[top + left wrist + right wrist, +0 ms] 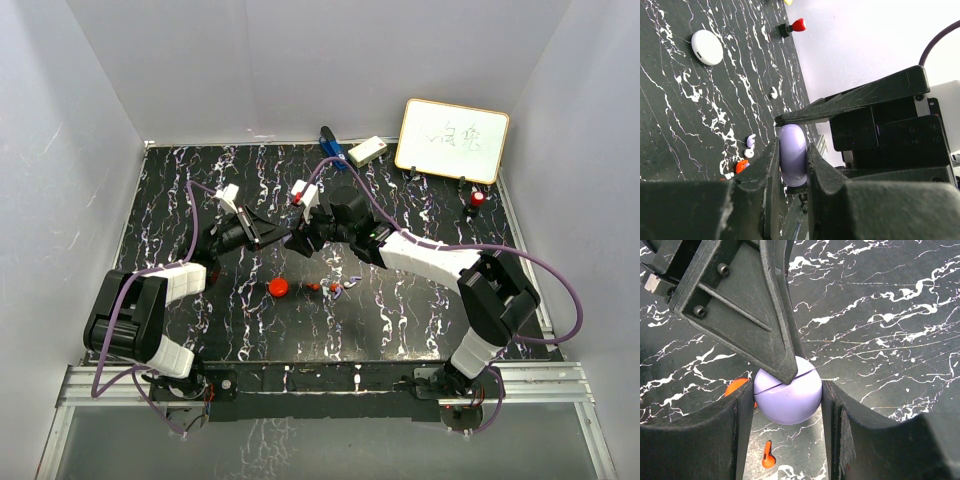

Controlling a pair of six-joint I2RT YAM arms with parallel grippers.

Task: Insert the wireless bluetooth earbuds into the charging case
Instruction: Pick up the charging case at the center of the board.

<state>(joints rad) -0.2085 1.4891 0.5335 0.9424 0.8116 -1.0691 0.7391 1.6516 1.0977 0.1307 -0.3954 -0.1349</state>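
A closed round purple charging case (790,402) is held above the table between both grippers. My left gripper (792,145) is shut on its flat faces; its finger (765,305) crosses the right wrist view. My right gripper (787,390) clasps the case across its width, both fingers touching it. The two grippers meet left of centre in the top view, left (272,236) and right (298,240), and the case is hidden there. A red earbud (768,456) lies below the case. Purple (750,141), white (749,152) and red (741,166) earbuds lie close together, and another white one (773,92) lies apart.
A red round case (279,288) lies near the earbuds (335,285). A white round case (707,47) lies farther off. A red-capped marker (477,198), a whiteboard (452,140), a white box (367,150) and a blue object (333,148) stand at the back.
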